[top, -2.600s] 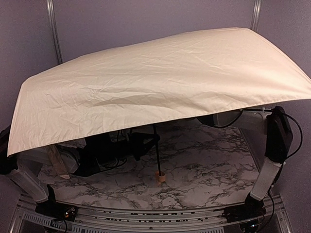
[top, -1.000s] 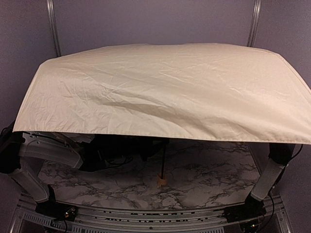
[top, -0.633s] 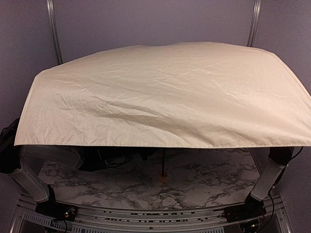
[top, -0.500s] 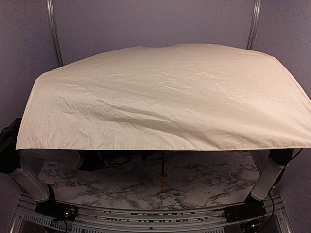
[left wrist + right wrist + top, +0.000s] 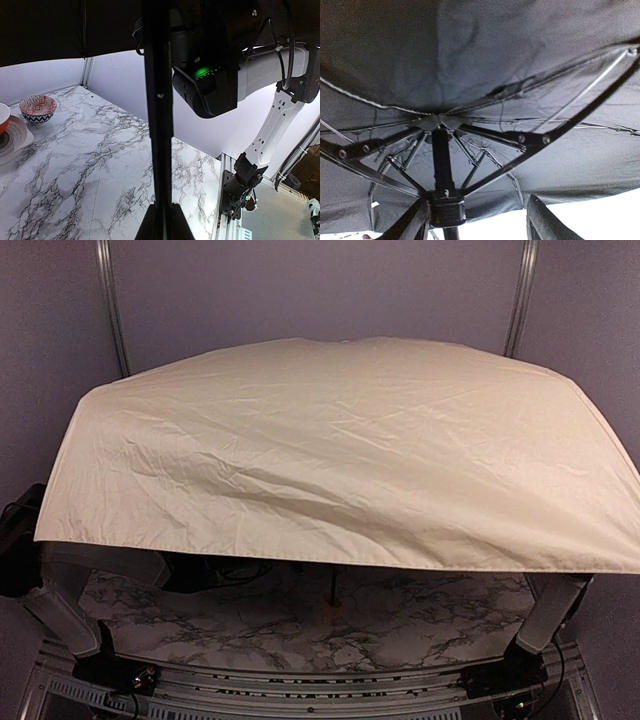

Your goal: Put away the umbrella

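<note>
The umbrella (image 5: 340, 450) is open, and its wrinkled cream canopy fills most of the top view and hides both grippers there. Below its near edge show the thin dark shaft (image 5: 333, 582) and the tan handle (image 5: 333, 606), just above the marble. In the left wrist view my left gripper (image 5: 162, 207) is shut on the shaft (image 5: 157, 125). My right gripper (image 5: 477, 215) looks up at the dark ribs under the canopy. Its fingers (image 5: 545, 222) stand wide apart, with the black runner (image 5: 447, 205) between them, close to the left finger.
A red-and-white bowl (image 5: 38, 107) and a grey plate (image 5: 12, 142) sit at the far side of the marble table (image 5: 420, 615). The right arm's wrist (image 5: 210, 75) hangs close beside the shaft. The arm links (image 5: 545, 615) rise at both near corners.
The canopy has swung from tilted up on the right to roughly level. Its near edge now hangs lower, hiding more of the shaft. The handle has stayed about where it was.
</note>
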`<state>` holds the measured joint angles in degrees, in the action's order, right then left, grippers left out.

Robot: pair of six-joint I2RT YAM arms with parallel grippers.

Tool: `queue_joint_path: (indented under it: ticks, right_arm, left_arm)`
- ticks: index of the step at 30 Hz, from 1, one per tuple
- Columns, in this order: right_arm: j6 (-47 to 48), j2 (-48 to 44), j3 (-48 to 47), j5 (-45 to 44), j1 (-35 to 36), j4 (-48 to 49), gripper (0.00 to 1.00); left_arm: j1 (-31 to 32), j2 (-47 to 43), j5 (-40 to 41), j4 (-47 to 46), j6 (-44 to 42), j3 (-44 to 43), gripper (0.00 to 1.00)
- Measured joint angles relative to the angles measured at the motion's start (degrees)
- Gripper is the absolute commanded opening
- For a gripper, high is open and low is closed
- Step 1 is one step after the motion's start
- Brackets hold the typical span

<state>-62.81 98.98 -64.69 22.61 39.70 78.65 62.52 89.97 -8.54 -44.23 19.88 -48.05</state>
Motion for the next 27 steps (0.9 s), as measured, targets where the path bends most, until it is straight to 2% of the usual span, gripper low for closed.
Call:
queue_joint_path:
  ticks: [3,8,14,16,19,27]
  right_arm:
    - [-1.33,0.0,0.57,-1.2,0.37,2.67,0.63]
    - [-2.16,0.0,0.83,-2.91,1.44,5.75,0.56]
    - [-3.67,0.07,1.33,-3.82,1.92,6.45,0.56]
    - [-4.13,0.09,1.55,-3.93,1.92,6.47,0.57]
    - [-4.74,0.11,2.03,-3.91,1.92,6.16,0.66]
    - [-4.44,-1.49,6.99,-6.43,1.9,2.21,0.66]
  left_arm:
    - [0.0,0.0,0.0,0.02,-0.02,0.0,0.0]
    - [0.0,0.24,0.0,0.0,-0.02,0.0,0.0]
    - [-0.07,0.52,0.02,0.0,-0.02,-0.02,0.0]
    - [-0.07,0.52,0.02,0.0,-0.2,-0.02,0.0]
    - [-0.07,0.52,0.02,0.0,-0.61,-0.02,0.0]
    - [-1.36,0.48,-0.87,1.29,-1.16,-0.02,0.0]
